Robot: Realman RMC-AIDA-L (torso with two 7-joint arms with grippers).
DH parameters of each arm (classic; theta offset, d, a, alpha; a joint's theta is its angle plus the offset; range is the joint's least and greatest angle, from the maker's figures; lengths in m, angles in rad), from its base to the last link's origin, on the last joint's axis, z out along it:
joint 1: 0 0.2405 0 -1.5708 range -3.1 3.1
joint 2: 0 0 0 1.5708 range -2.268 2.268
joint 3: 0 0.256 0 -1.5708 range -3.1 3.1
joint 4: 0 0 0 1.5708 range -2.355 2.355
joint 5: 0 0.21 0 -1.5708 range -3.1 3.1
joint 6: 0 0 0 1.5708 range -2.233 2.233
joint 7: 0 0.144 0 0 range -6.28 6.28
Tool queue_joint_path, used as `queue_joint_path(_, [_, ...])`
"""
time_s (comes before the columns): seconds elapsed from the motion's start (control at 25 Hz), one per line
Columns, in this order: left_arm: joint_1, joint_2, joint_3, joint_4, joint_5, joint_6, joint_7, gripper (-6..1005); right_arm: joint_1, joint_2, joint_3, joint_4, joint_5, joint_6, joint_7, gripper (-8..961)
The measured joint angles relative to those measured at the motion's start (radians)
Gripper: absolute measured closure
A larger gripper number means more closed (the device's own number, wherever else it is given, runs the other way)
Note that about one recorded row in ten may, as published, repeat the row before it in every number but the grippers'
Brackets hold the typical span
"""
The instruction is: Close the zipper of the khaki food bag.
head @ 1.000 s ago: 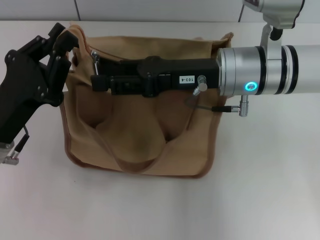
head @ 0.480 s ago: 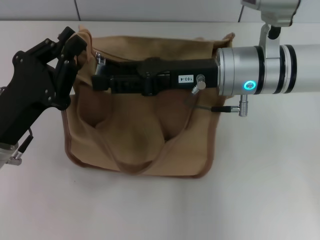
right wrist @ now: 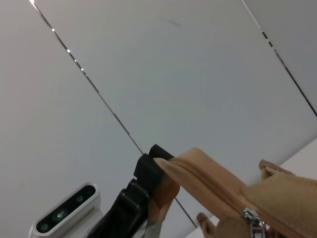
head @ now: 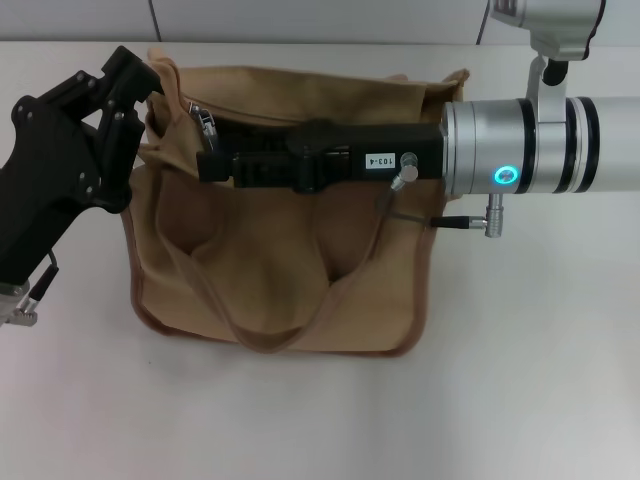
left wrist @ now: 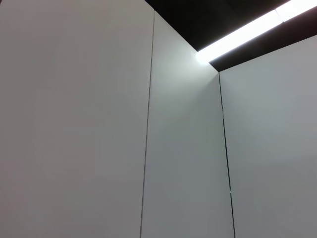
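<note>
bag: the khaki food bag [head: 290, 210] sits on the white table [head: 520, 380], filling the centre-left of the head view; its handles droop toward the lower middle of the frame

zipper: the zipper [right wrist: 213, 186] runs along the bag's top edge, upper part of the head view; in the right wrist view the stretch toward the far corner looks meshed already, and the little silver slider [head: 207, 123] sits upper left in the head view, right by our right arm's fingertips

left gripper: the left gripper [head: 140, 90] is at the upper left of the head view, clamped on the bag's corner; the right wrist view shows its black fingers [right wrist: 148, 171] pinching the tan fabric at the zipper's end

right gripper: the right gripper [head: 212, 150] reaches in from the right edge across the bag top; its tips are next to the slider, but we honestly can't tell if it's pinching the tab or not

step: looks like we're busy with the zipper at the slider while the other hand anchors the corner

doing it well: keep the corner pulled taut so the tape stays straight; pull in line with the teeth, not up or sideways; go steady so the tab doesn't slip out; watch the loose canvas doesn't bunch into the slider
</note>
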Motion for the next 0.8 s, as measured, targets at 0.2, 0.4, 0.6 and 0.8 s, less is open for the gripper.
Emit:
queue_joint_path(0.2, [-0.001,-0.001,0.002,-0.007,0.0,-0.002,0.0,927,0.0,0.002,-0.006,-0.011,0.001,-0.003,-0.001,359])
queue_joint_path(0.4, [0.002,-0.001,0.0,-0.009,0.0,-0.004,0.0,927,-0.001,0.004,-0.005,-0.011,0.003,-0.004,-0.002,362])
queue_joint_path(0.6, [0.005,-0.001,0.0,-0.009,0.0,-0.004,0.0,929,-0.003,0.005,-0.007,-0.012,0.003,-0.006,-0.022,448])
queue_joint_path(0.8, [0.006,-0.001,0.003,-0.012,0.0,-0.002,0.0,930,-0.004,0.005,-0.008,-0.012,0.003,-0.007,-0.028,624])
